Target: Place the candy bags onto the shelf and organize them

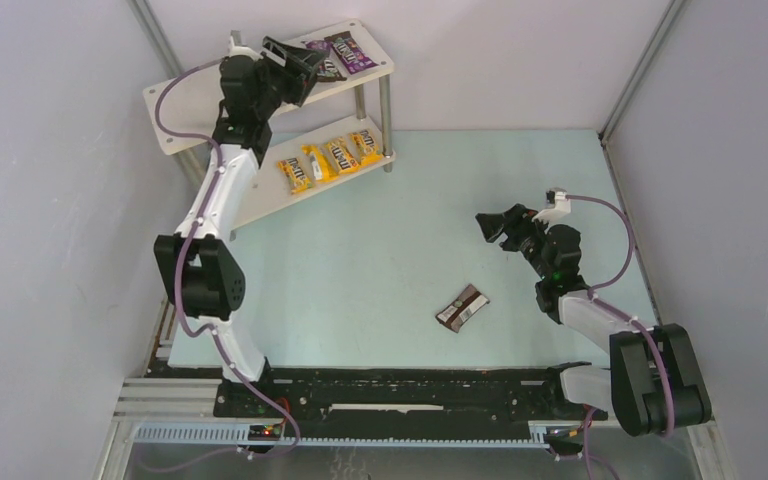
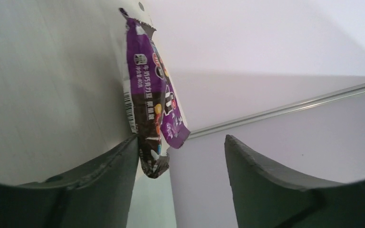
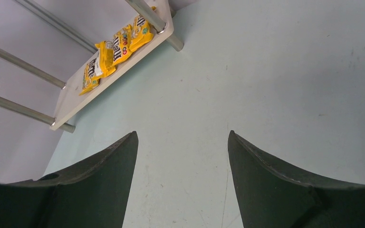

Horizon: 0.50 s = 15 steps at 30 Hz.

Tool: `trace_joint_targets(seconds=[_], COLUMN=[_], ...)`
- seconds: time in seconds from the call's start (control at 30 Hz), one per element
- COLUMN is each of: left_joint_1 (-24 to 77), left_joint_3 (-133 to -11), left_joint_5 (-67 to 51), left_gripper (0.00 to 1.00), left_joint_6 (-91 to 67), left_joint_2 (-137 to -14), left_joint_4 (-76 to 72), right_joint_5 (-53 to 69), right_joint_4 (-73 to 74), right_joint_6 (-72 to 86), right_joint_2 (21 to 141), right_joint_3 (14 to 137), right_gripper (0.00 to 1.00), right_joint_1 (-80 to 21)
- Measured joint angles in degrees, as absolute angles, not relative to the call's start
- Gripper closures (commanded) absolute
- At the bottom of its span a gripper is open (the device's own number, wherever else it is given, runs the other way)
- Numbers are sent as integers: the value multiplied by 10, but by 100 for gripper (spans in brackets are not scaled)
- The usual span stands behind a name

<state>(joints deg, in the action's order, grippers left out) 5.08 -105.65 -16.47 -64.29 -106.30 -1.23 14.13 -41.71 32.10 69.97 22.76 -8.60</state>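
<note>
The shelf (image 1: pixel 185 100) stands at the back left. Two purple candy bags (image 1: pixel 352 50) lie on its top board. Four yellow bags (image 1: pixel 330 160) lie in a row on the lower board. A dark brown bag (image 1: pixel 462 307) lies on the table. My left gripper (image 1: pixel 305 65) is open over the top board, at the near end of a purple bag (image 2: pixel 147 90), whose tail lies against my left finger (image 2: pixel 119 166). My right gripper (image 1: pixel 488 225) is open and empty above the table, well behind the brown bag. The right wrist view shows the yellow bags (image 3: pixel 114 47).
Silver legs (image 1: pixel 385 125) hold the shelf boards at the corners. Grey walls close in the left, back and right sides. The pale green table top (image 1: pixel 410 200) runs between the shelf and my right arm.
</note>
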Motion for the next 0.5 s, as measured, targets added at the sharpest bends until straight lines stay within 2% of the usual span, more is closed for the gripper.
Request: trace_joint_targets(seconds=[0.13,0.3,0.5], left_joint_1=[51,54,51], left_joint_3=[-1031,-1018,-1018], left_joint_5=[-162,-135,-80], left_gripper=[10,1,2], left_joint_6=[-629,-578,-500], left_joint_2=[-1039,-1006,-976], left_joint_4=[-15,23,86], right_joint_5=[143,145,145], right_joint_4=[-419,-419,-421], right_joint_6=[324,325,325], right_joint_2=[701,702,702], right_joint_3=[228,228,228], right_gripper=[22,22,22], right_joint_1=[-85,-84,-83])
